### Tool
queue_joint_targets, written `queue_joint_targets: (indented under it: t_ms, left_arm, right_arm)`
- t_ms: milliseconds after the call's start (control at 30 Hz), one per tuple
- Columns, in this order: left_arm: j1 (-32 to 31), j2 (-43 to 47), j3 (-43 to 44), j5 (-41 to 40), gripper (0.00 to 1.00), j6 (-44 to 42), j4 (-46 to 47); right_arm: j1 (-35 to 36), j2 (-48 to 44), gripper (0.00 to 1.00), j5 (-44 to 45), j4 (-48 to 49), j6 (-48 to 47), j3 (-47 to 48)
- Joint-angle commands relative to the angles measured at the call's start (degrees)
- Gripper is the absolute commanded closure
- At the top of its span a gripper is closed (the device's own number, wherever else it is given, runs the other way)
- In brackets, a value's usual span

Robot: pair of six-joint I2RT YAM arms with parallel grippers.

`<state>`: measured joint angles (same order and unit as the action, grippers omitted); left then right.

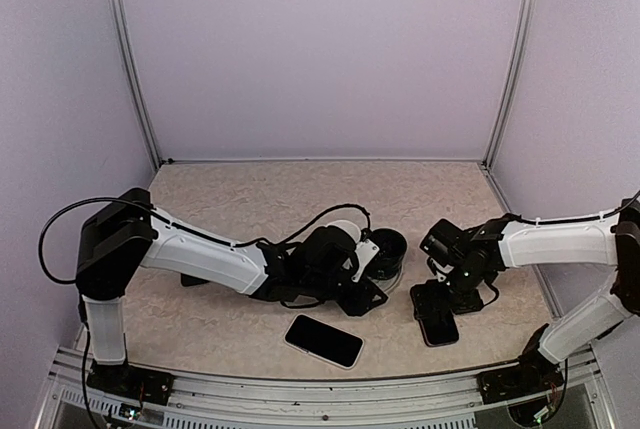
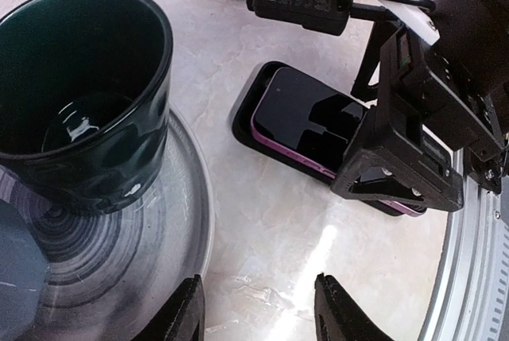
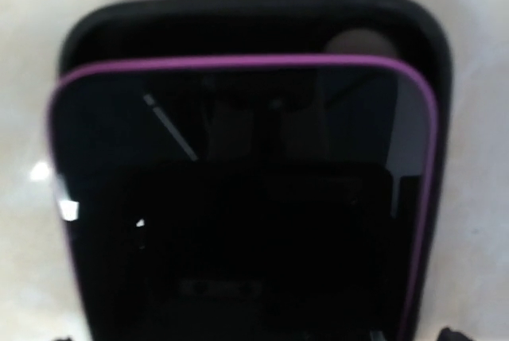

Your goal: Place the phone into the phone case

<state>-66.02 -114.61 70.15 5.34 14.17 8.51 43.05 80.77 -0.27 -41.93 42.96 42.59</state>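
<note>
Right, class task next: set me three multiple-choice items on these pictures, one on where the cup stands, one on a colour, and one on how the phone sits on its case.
1. Where does the dark cup stand?
A on the grey plate
B on a box
C on a towel

2. What colour is the rim of the phone lying on the black case?
A yellow
B green
C purple

3. How does that phone sit?
A pressed fully in
B shifted, with one end of the case bare
C well apart from the case

Answers:
1 A, since the left wrist view shows the cup's base on the plate.
2 C, since a purple line runs round the screen.
3 B, since a strip of case shows beyond the phone's edge.
</note>
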Motion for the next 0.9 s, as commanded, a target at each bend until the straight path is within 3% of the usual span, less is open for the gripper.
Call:
queue_joint_targets:
  t_ms: [0, 300, 367, 467, 500, 867]
  left_arm:
    - [0.66, 2.7, -0.67, -0.03, 0.52, 1.09, 1.59]
    - [2.27, 6.46, -3.43, -2.75, 0.52, 4.7, 2.09]
    - [2.3, 7.5, -4.05, -3.2, 0.52, 4.77, 2.36]
    - [2.3, 8.55, -4.49, -3.38, 0.52, 4.83, 2.52]
    - [2.3, 8.72, -4.54, -3.43, 0.52, 4.81, 2.56]
    - [2.17, 8.76, -3.75, -2.75, 0.52, 6.42, 3.14]
  right_arm:
    - [0.51, 2.84, 0.01, 3.95, 0.24, -0.01, -0.53]
    - [2.64, 7.65, 0.03, 7.34, 0.8, -0.33, 0.12]
    - [2.7, 8.34, 0.12, 7.58, 0.86, -0.46, -0.02]
    - [2.75, 8.42, 0.39, 7.31, 1.32, -0.23, -0.34]
    - [2.74, 8.13, 0.43, 7.35, 1.45, -0.12, -0.48]
    - [2.92, -2.0, 0.57, 9.11, 3.58, 1.71, -2.6]
